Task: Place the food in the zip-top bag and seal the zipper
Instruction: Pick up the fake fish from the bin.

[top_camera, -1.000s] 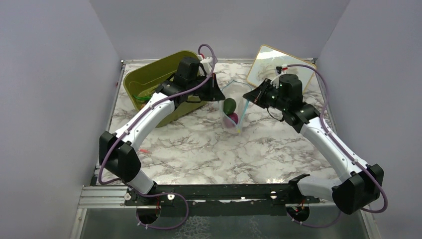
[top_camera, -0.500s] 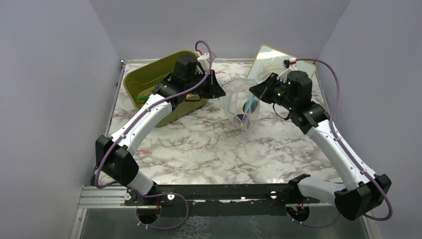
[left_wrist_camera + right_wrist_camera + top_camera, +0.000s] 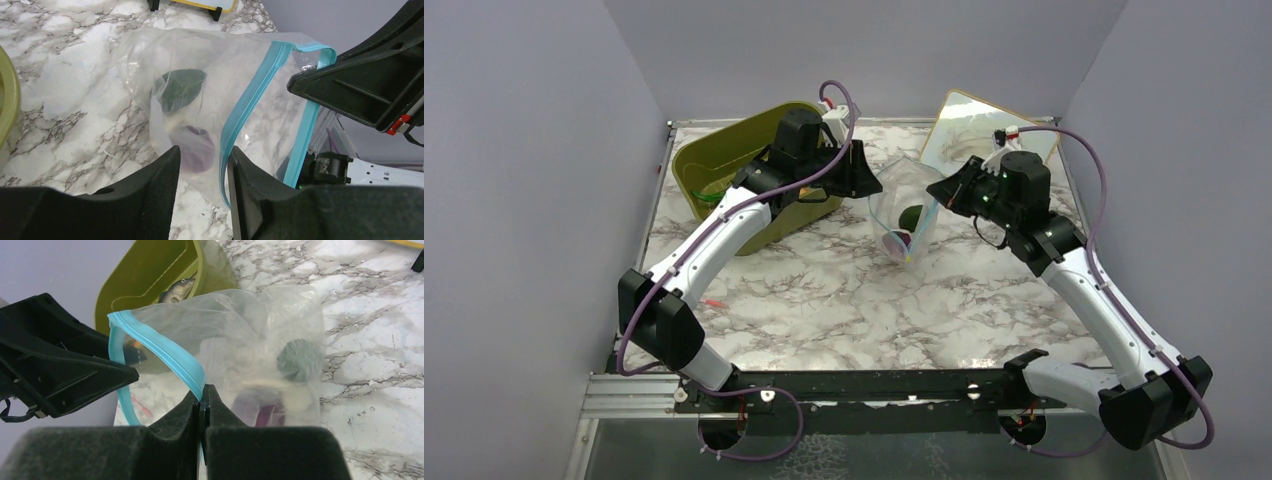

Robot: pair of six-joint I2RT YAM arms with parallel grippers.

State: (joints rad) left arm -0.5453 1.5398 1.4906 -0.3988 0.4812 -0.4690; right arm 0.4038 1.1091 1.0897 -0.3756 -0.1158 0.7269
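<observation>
The clear zip-top bag (image 3: 904,215) hangs between my two grippers above the marble table. Inside it I see a dark green vegetable (image 3: 180,90), the pink-purple onion (image 3: 197,150) and a white piece (image 3: 295,395). My right gripper (image 3: 201,396) is shut on the light blue zipper (image 3: 170,352) at one side of the mouth. My left gripper (image 3: 202,160) is open, and the zipper (image 3: 250,100) on the other side of the mouth runs down between its fingers, close to the right one. The mouth is open.
The olive-green tub (image 3: 724,165) stands at the back left, behind my left arm, with a dark piece (image 3: 175,287) still in it. A framed board (image 3: 984,125) leans at the back right. A small red scrap (image 3: 712,301) lies on the table near the left arm.
The bag mouth was pulled wide half a second ago and is narrower now. My right gripper moved right, then back a little toward the bag. My left gripper rose slightly.
</observation>
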